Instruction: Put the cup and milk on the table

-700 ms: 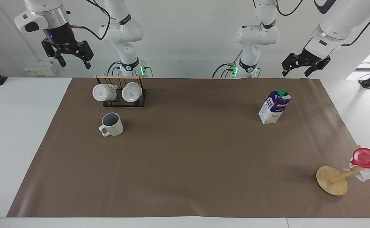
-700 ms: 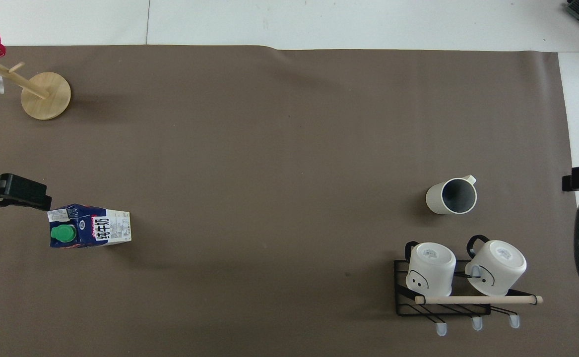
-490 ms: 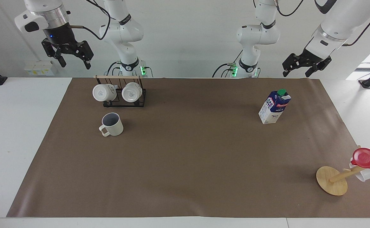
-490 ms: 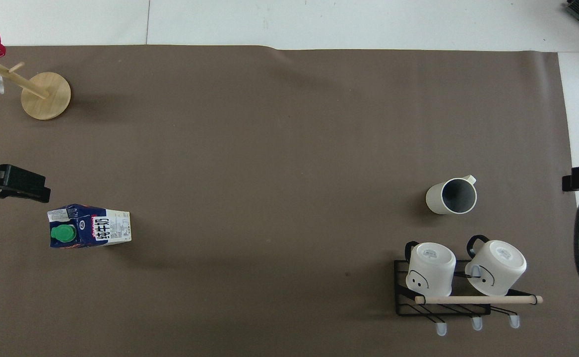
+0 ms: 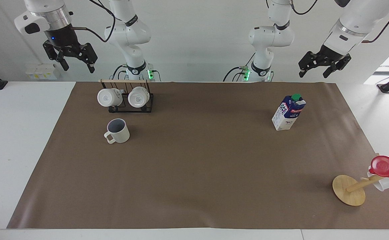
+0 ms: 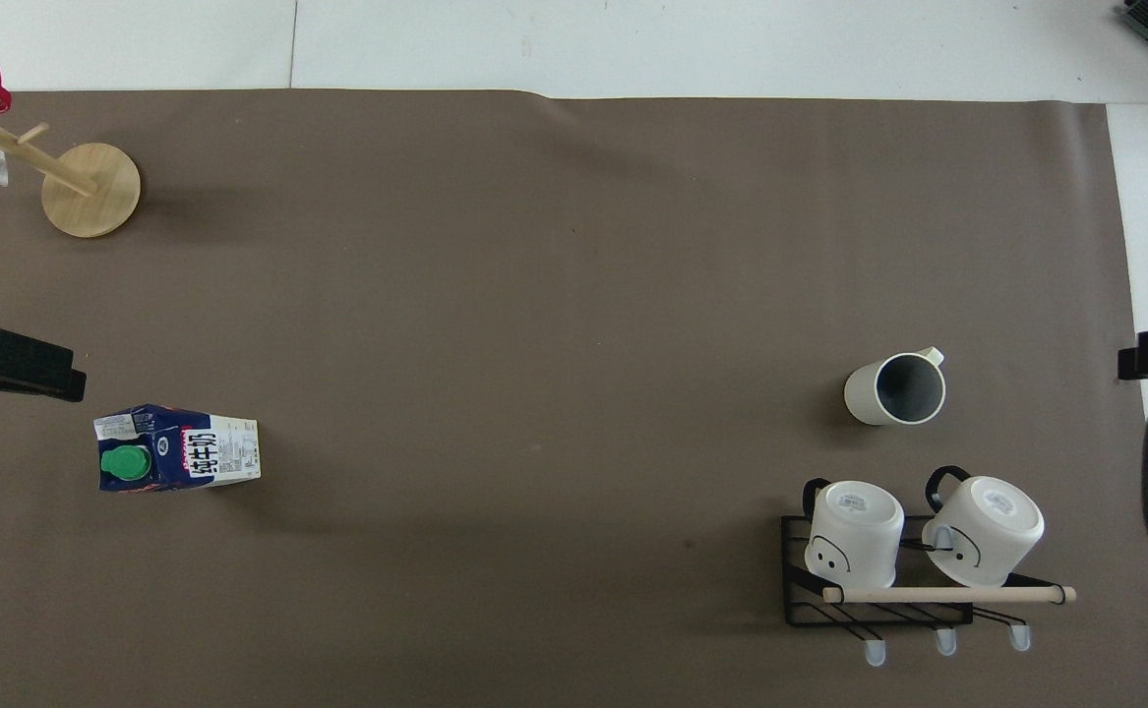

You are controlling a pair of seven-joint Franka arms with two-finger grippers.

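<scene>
Both pincers hang high above the tabletop's [image 5: 21, 140] left and right ends, empty, fingers spread apart. The right pincer [image 5: 75, 63] is over the white strip at the right arm's end; the left pincer [image 5: 321, 68] is over the edge at the left arm's end. A black rack [image 5: 130, 100] with two white mugs sits nearest the robots on the brown paper. The milk [image 5: 288, 112] stands upright well below the left pincer, apart from it. Slightly farther, the cup [image 5: 118, 131] stands upright beside the rack, well clear of the right pincer. Farthest, a wooden stand [image 5: 349, 190] carries a red cup [image 5: 386, 166].
</scene>
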